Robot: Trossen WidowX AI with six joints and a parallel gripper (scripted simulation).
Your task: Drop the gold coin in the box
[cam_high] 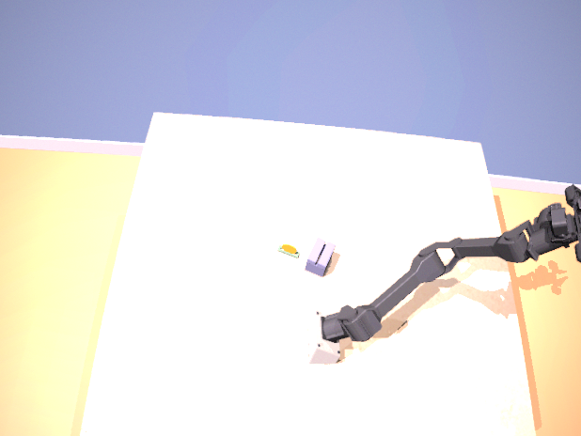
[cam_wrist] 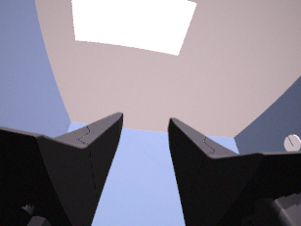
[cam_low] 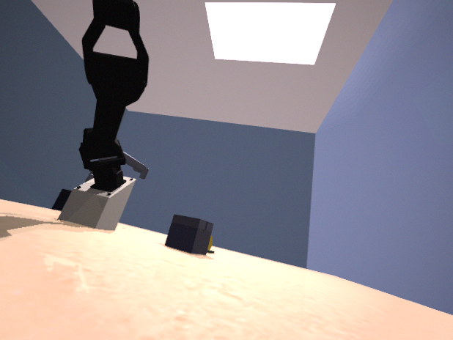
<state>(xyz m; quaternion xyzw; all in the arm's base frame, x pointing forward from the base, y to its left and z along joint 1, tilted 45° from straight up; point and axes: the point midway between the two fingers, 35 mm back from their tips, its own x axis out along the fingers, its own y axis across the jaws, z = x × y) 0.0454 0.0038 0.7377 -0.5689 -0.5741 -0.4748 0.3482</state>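
The gold coin (cam_high: 288,247) stands on its edge in the dark-green holder (cam_high: 282,251) near the middle of the white table. In the exterior view only a sliver of the coin (cam_low: 210,242) shows behind the box. The grey box (cam_high: 321,257) (cam_low: 188,234) sits just right of the holder, with its narrow slot (cam_high: 321,254) in the lid. My gripper (cam_wrist: 146,120) is partly open and empty, pointing up at the ceiling. In the top view it (cam_high: 574,194) is far off at the right edge, beyond the table and well away from the coin.
The arm's base (cam_high: 324,354) (cam_low: 97,205) stands on the table in front of the box. The arm (cam_high: 409,282) stretches right over the table's right edge (cam_high: 489,179). A bright ceiling light (cam_wrist: 130,17) shows above the fingers.
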